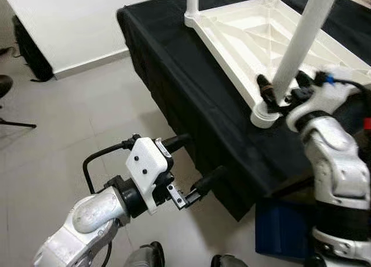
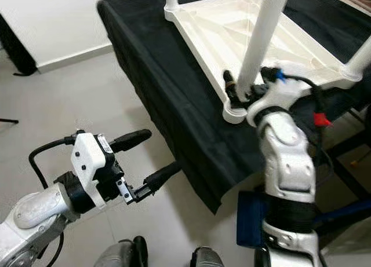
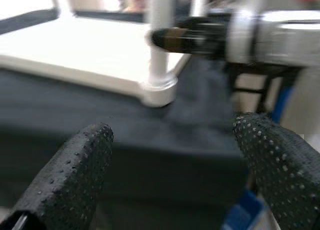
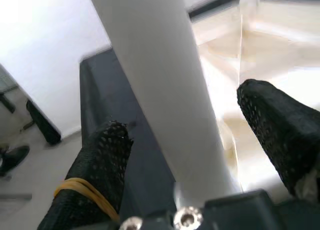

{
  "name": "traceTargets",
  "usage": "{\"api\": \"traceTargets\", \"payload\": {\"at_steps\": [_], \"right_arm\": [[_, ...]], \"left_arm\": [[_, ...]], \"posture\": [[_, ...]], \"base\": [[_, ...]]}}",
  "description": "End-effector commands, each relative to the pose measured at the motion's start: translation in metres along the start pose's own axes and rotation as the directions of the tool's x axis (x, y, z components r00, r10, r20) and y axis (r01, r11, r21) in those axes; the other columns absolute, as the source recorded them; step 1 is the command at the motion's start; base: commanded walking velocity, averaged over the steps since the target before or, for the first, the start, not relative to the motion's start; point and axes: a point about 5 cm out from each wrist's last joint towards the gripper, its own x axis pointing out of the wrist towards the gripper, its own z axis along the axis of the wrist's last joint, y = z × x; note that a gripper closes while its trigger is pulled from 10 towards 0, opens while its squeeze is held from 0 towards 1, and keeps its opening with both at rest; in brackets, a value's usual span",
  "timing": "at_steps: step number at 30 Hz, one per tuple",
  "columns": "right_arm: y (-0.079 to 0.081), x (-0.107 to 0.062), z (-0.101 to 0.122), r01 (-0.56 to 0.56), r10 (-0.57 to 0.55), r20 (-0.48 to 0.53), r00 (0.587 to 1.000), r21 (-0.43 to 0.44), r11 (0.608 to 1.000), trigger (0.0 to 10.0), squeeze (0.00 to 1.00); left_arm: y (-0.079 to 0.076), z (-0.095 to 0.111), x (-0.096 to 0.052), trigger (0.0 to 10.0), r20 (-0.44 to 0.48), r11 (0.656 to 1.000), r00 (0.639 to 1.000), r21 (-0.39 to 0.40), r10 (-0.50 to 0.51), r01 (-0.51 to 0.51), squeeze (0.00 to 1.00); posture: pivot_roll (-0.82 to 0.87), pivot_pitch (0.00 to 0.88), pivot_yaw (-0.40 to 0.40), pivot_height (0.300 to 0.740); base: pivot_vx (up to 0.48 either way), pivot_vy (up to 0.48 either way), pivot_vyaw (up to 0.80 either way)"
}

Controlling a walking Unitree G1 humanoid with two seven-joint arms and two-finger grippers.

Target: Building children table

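Our right gripper jaws straddle the round white plastic leg, socketed in the upturned white plastic tabletop near the black-draped desk edge; whether they clamp it, we cannot tell. Our left gripper hangs wide open and empty over bare grey floor beside the desk.

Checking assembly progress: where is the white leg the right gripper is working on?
The white leg stands in the upturned table top's near corner socket on the robot's right, between the right gripper's fingers.
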Motion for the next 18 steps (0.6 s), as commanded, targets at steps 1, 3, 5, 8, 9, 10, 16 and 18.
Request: {"api": "traceTargets", "payload": {"at_steps": [1, 3, 5, 8, 9, 10, 16, 18], "right_arm": [[0.006, -0.015, -0.007, -0.05, 0.05, -0.009, 0.999, 0.05, 0.998, 10.0, 1.0], [0.026, -0.036, -0.033, -0.098, 0.108, -0.096, 0.99, 0.103, 0.99, 10.0, 0.0], [0.037, -0.046, -0.045, -0.114, 0.13, -0.146, 0.981, 0.111, 0.987, 10.0, 0.0], [0.054, -0.06, -0.06, -0.15, 0.176, -0.199, 0.964, 0.136, 0.979, 10.0, 0.0], [0.06, -0.063, -0.065, -0.165, 0.195, -0.21, 0.958, 0.153, 0.974, 10.0, 0.0], [0.07, -0.066, -0.07, -0.197, 0.229, -0.218, 0.949, 0.16, 0.967, 10.0, 0.0], [0.075, -0.057, -0.076, -0.251, 0.275, -0.204, 0.94, 0.134, 0.959, 10.0, 0.0], [0.072, -0.054, -0.075, -0.246, 0.268, -0.198, 0.943, 0.13, 0.961, 10.0, 0.0]], "left_arm": [[0.009, -0.013, 0.0, 10.0, -0.039, 0.998, 0.997, 0.003, 0.061, -0.061, 0.0], [0.024, -0.041, -0.004, 10.0, -0.137, 0.979, 0.97, -0.012, 0.199, -0.203, 0.0], [0.028, -0.055, -0.008, 10.0, -0.191, 0.966, 0.949, -0.014, 0.251, -0.258, 0.0], [0.031, -0.071, -0.015, 10.0, -0.253, 0.951, 0.92, 0.005, 0.301, -0.31, 0.0], [0.031, -0.075, -0.018, 10.0, -0.266, 0.948, 0.912, 0.018, 0.312, -0.319, 0.0], [0.031, -0.081, -0.021, 10.0, -0.287, 0.934, 0.896, -0.009, 0.339, -0.357, 0.0], [0.029, -0.091, -0.024, 10.0, -0.313, 0.898, 0.857, -0.03, 0.409, -0.44, 0.0], [0.03, -0.091, -0.023, 10.0, -0.305, 0.895, 0.856, -0.023, 0.417, -0.445, 0.0]], "posture": [[-0.05, 0.142, -0.007, 0.74], [-0.06, 0.109, -0.002, 0.74], [-0.06, 0.106, -0.002, 0.74], [-0.06, 0.091, -0.004, 0.74], [-0.06, 0.088, -0.004, 0.74], [-0.06, 0.077, -0.013, 0.74], [-0.03, 0.046, -0.049, 0.74], [-0.03, 0.046, -0.049, 0.74]], "base": [[0.0, 0.0, 0.0], [0.0, 0.0, 0.0], [0.0, 0.0, 0.0], [0.0, 0.0, 0.0], [0.0, 0.0, 0.0], [0.0, 0.0, 0.0], [0.0, 0.412, 0.0], [0.0, 0.48, 0.0]]}}
